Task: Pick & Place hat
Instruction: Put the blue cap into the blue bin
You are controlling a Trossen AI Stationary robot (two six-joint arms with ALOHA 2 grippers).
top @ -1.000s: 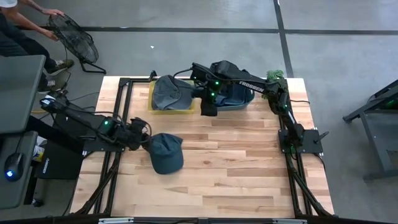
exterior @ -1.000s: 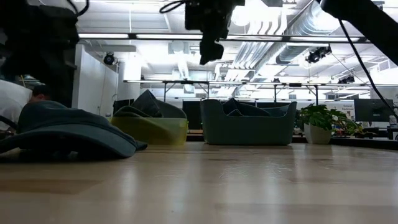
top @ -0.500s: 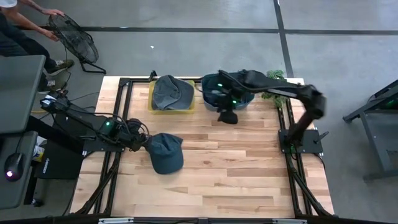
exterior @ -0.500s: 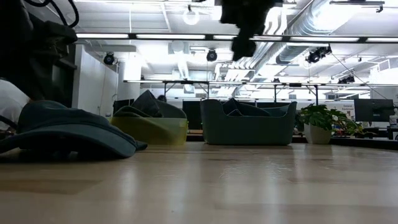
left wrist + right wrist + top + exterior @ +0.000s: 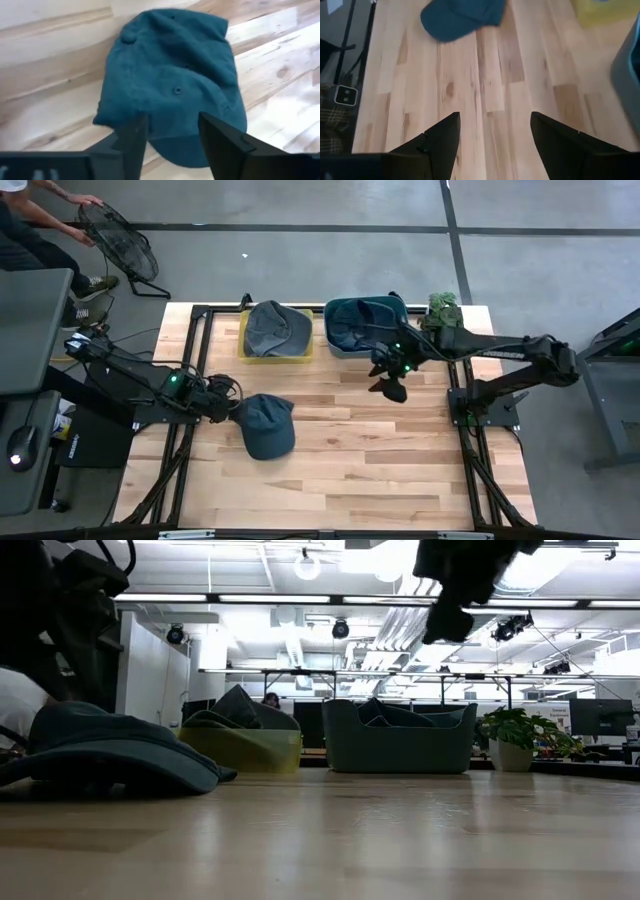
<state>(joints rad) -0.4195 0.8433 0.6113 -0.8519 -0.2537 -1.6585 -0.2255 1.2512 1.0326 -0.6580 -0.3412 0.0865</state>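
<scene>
A teal cap (image 5: 267, 425) lies flat on the wooden table, left of centre; it also shows in the low view (image 5: 110, 752) and the left wrist view (image 5: 172, 75). My left gripper (image 5: 231, 408) is open at the cap's left edge, its fingers (image 5: 134, 136) hovering above its cloth. My right gripper (image 5: 388, 386) is open and empty, up in the air in front of the teal bin (image 5: 365, 327). From its wrist view the cap (image 5: 462, 15) lies farther off across bare boards.
A yellow bin (image 5: 276, 332) at the far edge holds a grey hat. The teal bin beside it holds dark hats. A small plant (image 5: 443, 307) stands at the far right corner. A person with a fan (image 5: 115, 235) is beyond the table's far left corner.
My right gripper has swung from above the two bins toward the table's right and near edges, its arm stretching out level. It now hangs in front of the teal bin. The left gripper has shifted a little, turned and opened wider; the cap has kept still.
</scene>
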